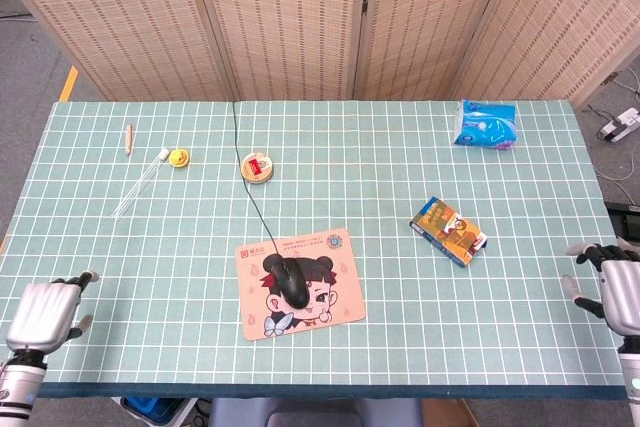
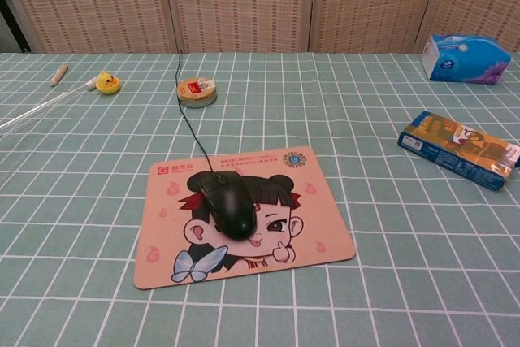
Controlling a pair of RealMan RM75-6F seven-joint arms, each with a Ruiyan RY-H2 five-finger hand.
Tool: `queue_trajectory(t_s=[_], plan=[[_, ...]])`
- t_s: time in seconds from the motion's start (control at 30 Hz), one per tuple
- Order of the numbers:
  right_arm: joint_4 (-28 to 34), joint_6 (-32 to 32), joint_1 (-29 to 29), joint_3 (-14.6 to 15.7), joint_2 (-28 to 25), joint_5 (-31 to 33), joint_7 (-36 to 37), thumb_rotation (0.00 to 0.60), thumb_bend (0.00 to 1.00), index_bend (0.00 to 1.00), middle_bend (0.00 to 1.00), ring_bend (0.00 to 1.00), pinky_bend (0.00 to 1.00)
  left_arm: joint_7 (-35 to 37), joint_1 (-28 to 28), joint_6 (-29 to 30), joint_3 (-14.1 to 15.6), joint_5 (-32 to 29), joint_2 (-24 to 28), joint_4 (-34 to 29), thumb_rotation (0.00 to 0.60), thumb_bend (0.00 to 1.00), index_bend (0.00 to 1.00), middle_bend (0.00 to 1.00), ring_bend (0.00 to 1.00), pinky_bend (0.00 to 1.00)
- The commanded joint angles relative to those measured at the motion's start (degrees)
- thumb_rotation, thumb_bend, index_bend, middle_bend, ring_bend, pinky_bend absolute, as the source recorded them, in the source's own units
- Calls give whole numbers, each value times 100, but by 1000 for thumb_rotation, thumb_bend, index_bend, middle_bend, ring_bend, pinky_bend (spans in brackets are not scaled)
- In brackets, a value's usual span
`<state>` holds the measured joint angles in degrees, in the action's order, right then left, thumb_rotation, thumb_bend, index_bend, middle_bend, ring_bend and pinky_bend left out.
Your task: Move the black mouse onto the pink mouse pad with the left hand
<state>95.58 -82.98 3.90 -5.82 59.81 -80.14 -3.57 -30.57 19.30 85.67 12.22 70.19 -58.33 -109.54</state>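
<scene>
The black mouse (image 1: pixel 290 281) (image 2: pixel 227 204) lies on the pink mouse pad (image 1: pixel 330 292) (image 2: pixel 309 209), which bears a cartoon girl's face. Its black cable (image 1: pixel 243 167) (image 2: pixel 188 127) runs away to the table's far edge. My left hand (image 1: pixel 42 314) hangs at the table's front left corner, far from the mouse, holding nothing, with its fingers slightly apart. At the right edge of the head view my right hand (image 1: pixel 612 293) is empty too, fingers spread. The chest view shows neither hand.
A round yellow tin (image 1: pixel 257 167) (image 2: pixel 197 91) sits behind the pad. A small yellow duck (image 1: pixel 179 157) (image 2: pixel 106 82), a clear rod (image 1: pixel 140 185) and a wooden peg (image 1: pixel 128 138) lie at the far left. An orange-blue box (image 1: pixel 448 231) (image 2: pixel 459 149) and a blue tissue pack (image 1: pixel 486 123) (image 2: pixel 465 58) are on the right.
</scene>
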Motion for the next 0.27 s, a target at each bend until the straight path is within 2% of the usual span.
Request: queue_trajectory(t_s=[0.03, 0.27], plan=[[23, 92, 37, 17, 22, 55, -53, 600, 282, 399, 480, 396, 408, 160, -226, 23, -27, -104, 60, 136, 600, 254, 409, 528, 558, 658], [19, 335, 129, 70, 90, 126, -142, 600, 282, 399, 480, 396, 408, 386, -398, -116, -206, -115, 160, 190, 600, 254, 414, 523, 555, 656]])
